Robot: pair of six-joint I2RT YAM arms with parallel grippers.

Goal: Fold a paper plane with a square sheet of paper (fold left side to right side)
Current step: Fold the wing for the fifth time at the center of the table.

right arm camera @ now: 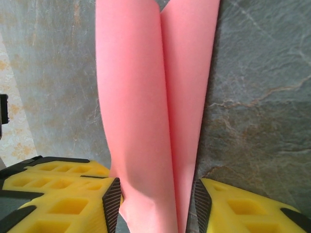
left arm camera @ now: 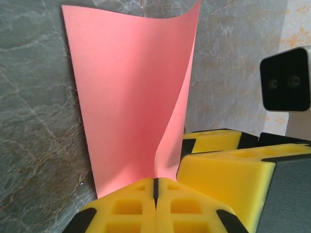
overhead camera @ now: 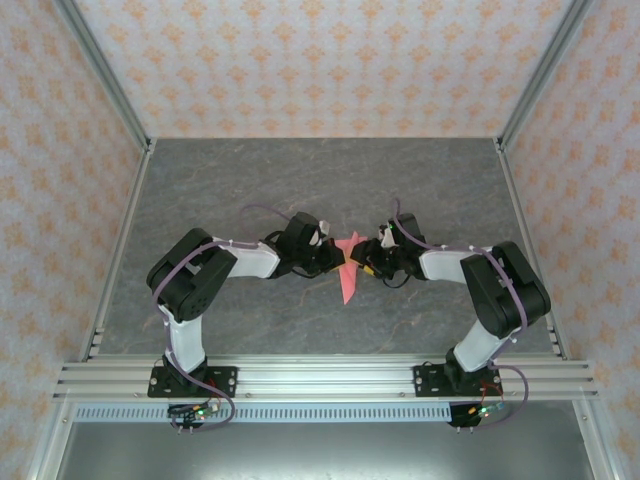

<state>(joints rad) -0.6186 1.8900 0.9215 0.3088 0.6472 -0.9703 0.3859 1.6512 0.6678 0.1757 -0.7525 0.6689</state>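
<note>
The pink-red square sheet of paper (overhead camera: pixel 347 268), folded into a narrow shape, stands between my two grippers at mid-table. In the left wrist view the paper (left arm camera: pixel 126 97) rises as a curved sheet, and my left gripper (left arm camera: pixel 156 188) is shut on its lower edge, yellow fingers pressed together. My right gripper (right arm camera: pixel 156 206) is open, its black ribbed pads either side of the bowed, doubled paper (right arm camera: pixel 146 97). The left pad is against the paper and the right pad is a sliver off it. From above, the left gripper (overhead camera: pixel 333 262) and right gripper (overhead camera: pixel 366 260) nearly touch.
The yellow fingers (left arm camera: pixel 228 167) of the right gripper crowd close beside the left one, with the right wrist camera (left arm camera: pixel 285 80) just behind. The grey marbled table (overhead camera: pixel 250 180) is bounded by metal frame posts and patterned walls. A rail (overhead camera: pixel 320 378) runs along the near edge.
</note>
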